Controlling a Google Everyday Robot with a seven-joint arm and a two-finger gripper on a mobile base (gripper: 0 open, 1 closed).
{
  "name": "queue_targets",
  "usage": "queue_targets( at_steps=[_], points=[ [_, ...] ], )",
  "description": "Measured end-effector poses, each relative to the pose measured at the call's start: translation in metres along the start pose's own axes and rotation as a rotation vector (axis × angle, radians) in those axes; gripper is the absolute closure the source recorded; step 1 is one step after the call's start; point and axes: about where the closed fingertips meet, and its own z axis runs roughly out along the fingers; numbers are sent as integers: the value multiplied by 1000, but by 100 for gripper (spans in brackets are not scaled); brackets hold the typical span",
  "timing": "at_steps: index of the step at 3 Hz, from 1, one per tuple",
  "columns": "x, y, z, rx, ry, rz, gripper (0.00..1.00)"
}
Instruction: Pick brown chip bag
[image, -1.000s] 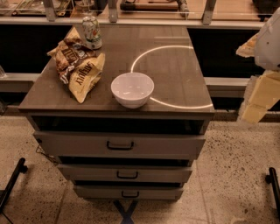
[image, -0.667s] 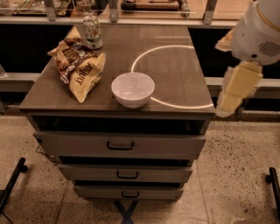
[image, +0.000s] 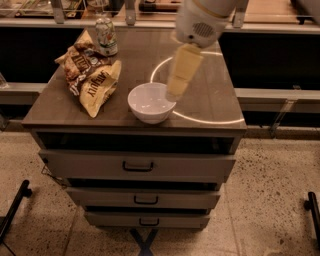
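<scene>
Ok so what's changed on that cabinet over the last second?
The gripper has swung in from the right edge of the picture, leftward over the cabinet, and now hangs near the right rim of the white bowl. It has taken hold of nothing. The brown chip bag, the can and the bowl lie where they were.

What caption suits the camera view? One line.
Gripper hangs near the bowl's rim, short of the chip bag beside the can on the cabinet.
</scene>
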Motion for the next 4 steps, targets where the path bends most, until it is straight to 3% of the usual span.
queue_targets(
  at_steps=[1,2,4],
  points=[
    [-62,-20,32,4,-9,-7,0],
    [-104,-37,60,53,2,69,0],
    [-114,-40,69,63,-21,110,0]
  ],
)
